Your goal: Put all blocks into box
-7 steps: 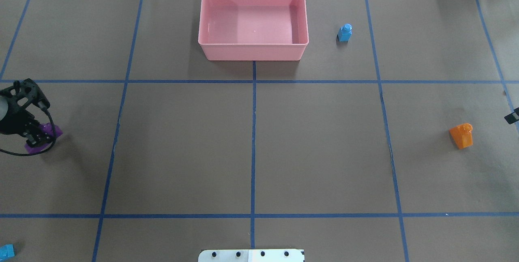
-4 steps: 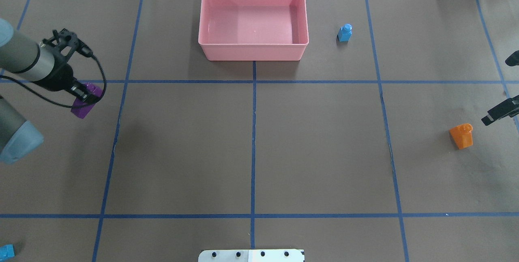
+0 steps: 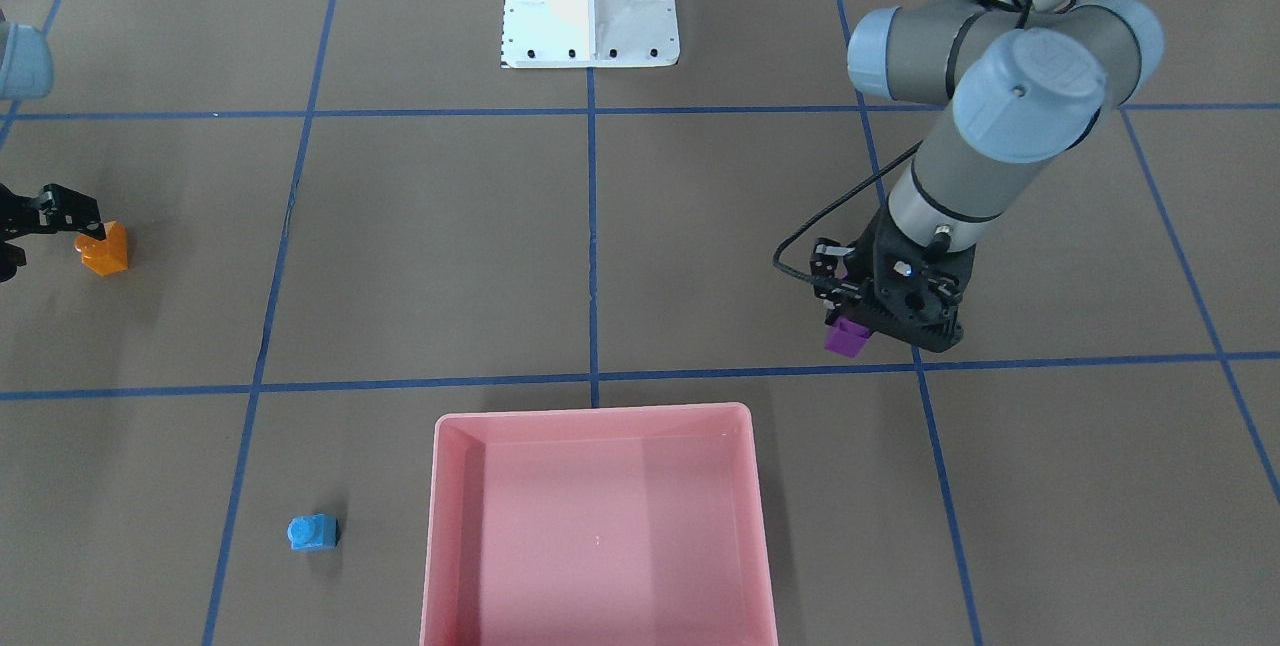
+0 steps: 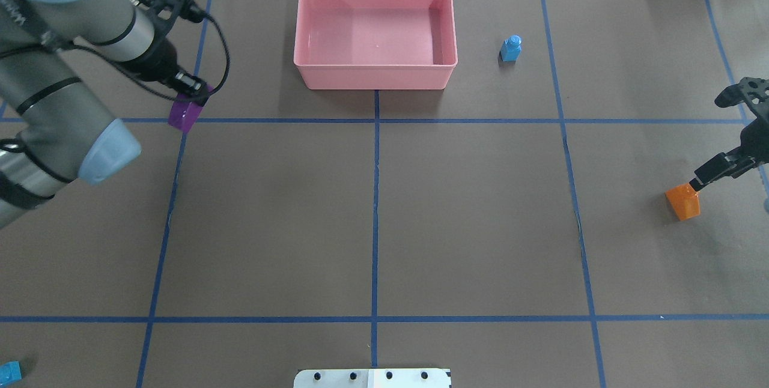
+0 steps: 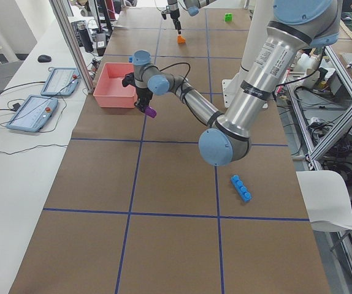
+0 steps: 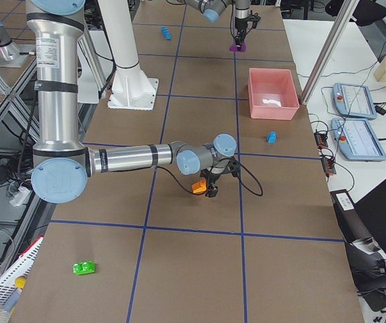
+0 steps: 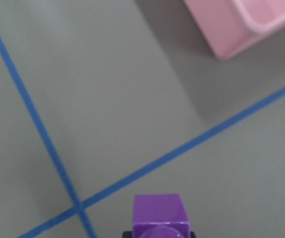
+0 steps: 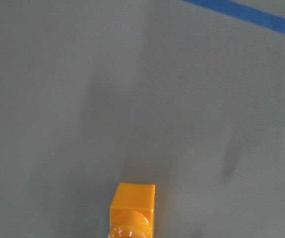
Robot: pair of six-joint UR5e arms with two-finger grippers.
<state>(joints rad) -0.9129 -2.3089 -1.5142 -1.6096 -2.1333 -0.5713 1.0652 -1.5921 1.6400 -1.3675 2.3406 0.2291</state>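
In the left gripper [image 4: 195,95] I've got the purple block [image 4: 183,116] pinched between the jaws, over a tape crossing. The pink box [image 4: 375,78] sits ahead of the jaws and off to one side, well apart. The right gripper [image 4: 700,182] has its tips right at the orange block [image 4: 683,203]; those jaws are spread wide, not gripping. The tiny blue block [image 4: 510,48] stands near the box.

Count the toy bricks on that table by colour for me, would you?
Blue: 2 (long brick, tiny brick)
Purple brick: 1
Orange brick: 1
Green brick: 1
Total: 5
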